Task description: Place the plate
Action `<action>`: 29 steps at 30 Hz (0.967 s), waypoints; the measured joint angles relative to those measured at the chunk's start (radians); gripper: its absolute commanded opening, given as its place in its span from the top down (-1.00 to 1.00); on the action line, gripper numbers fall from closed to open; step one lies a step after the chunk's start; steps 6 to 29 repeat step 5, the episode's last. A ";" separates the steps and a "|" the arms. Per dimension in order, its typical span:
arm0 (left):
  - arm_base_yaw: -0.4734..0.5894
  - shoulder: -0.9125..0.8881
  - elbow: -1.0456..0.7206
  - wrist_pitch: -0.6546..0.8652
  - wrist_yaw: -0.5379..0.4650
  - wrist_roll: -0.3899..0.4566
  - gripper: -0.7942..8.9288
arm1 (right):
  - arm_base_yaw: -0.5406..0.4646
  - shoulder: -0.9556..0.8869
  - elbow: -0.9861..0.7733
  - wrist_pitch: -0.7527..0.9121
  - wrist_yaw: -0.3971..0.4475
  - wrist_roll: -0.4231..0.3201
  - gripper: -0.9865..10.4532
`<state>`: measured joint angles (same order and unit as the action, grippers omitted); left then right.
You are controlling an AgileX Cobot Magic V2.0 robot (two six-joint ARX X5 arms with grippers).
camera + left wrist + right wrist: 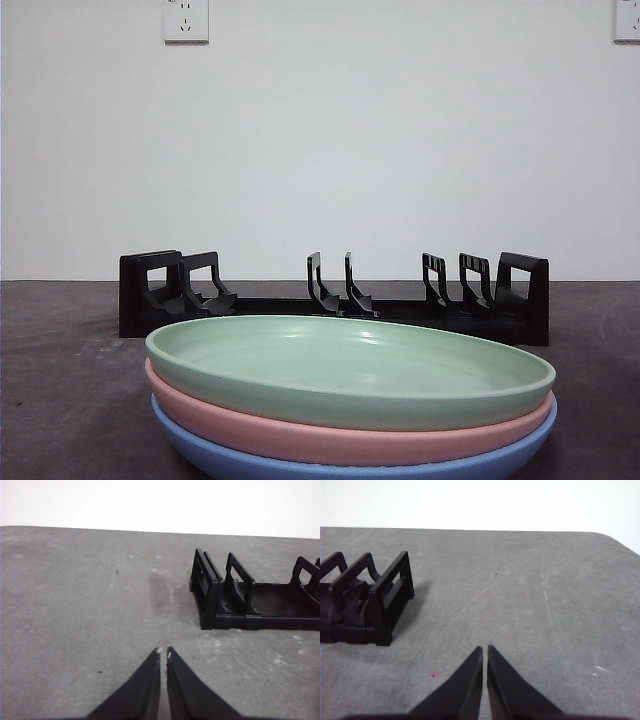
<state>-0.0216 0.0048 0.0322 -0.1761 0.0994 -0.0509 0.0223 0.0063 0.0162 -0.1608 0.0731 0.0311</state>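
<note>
Three plates lie stacked close to the front camera: a green plate on top, a pink plate under it, a blue plate at the bottom. Behind the stack stands a black plate rack with upright dividers, its slots holding nothing. The left wrist view shows the rack's one end; my left gripper is shut, hovering over bare table short of it. My right gripper is shut too, above the table beside the rack's other end. No plate appears in either wrist view.
The grey table runs back to a white wall with a socket at upper left and another socket at upper right. The table's rounded far corner shows in the right wrist view.
</note>
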 measured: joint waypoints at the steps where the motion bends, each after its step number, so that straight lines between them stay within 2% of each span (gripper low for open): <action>1: 0.000 0.000 0.000 0.000 0.000 0.000 0.80 | 0.000 0.000 0.000 0.000 0.000 0.000 0.80; 29: 0.000 0.000 0.000 0.000 0.000 0.000 0.80 | 0.000 0.000 0.000 0.000 0.000 0.000 0.80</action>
